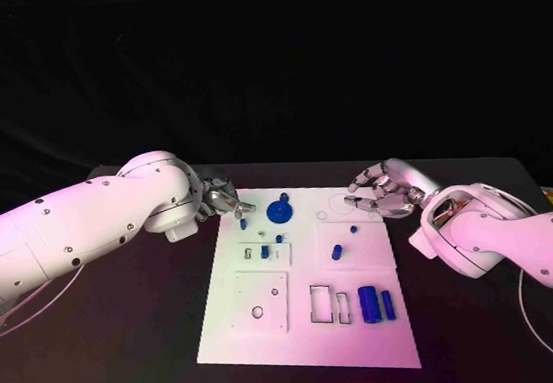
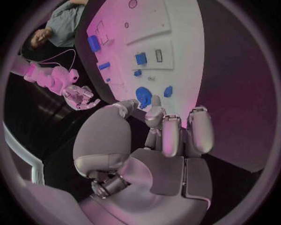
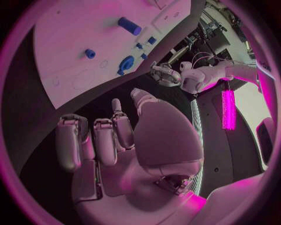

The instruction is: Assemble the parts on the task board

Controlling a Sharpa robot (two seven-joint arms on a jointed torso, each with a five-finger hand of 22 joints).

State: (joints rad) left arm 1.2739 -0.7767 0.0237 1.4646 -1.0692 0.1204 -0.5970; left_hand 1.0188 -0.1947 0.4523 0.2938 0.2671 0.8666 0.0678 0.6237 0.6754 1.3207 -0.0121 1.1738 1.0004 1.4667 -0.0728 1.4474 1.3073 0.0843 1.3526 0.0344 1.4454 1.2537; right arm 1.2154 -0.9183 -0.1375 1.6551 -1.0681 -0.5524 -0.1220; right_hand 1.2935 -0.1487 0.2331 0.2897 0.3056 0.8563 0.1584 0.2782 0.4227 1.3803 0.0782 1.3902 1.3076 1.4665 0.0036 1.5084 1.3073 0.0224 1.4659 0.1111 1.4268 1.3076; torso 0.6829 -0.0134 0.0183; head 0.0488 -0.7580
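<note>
Head view: white board (image 1: 307, 332) lies mid-table, long side running toward the camera. Left hand (image 1: 222, 199) sits at the board's upper left corner, fingers bunched over the edge beside a small blue part (image 1: 244, 222); cannot tell if it grips anything. Right hand (image 1: 378, 194) is at the upper right corner, fingers curled in, nothing seen in them. Blue disc with a stub (image 1: 281, 211) stands near the top centre of the board. Small blue peg (image 1: 353, 230) and a slanted blue piece (image 1: 338, 252) lie right of centre. Small blue bits (image 1: 266, 251) sit in the raised plate left of centre. Two blue bars (image 1: 368, 304) stand side by side lower right, next to two empty rectangular slots (image 1: 320, 302). No readable writing on board or parts.

Left wrist view: left hand's fingers (image 2: 173, 133) are extended close together, thumb apart, palm bare, tips just over the board's edge (image 2: 187, 84). Disc (image 2: 143, 95) and a small blue part (image 2: 168, 91) lie just beyond the fingertips. Right hand (image 2: 79, 97) shows far off, fingers curled. No text legible.

Right wrist view: right hand's fingers (image 3: 105, 138) are bent loosely, holding nothing, over dark table off the board (image 3: 76, 42). Disc (image 3: 125, 64), peg (image 3: 89, 53) and slanted piece (image 3: 129, 26) lie on the board; left hand (image 3: 164, 75) is just beside the disc. No text legible.
</note>
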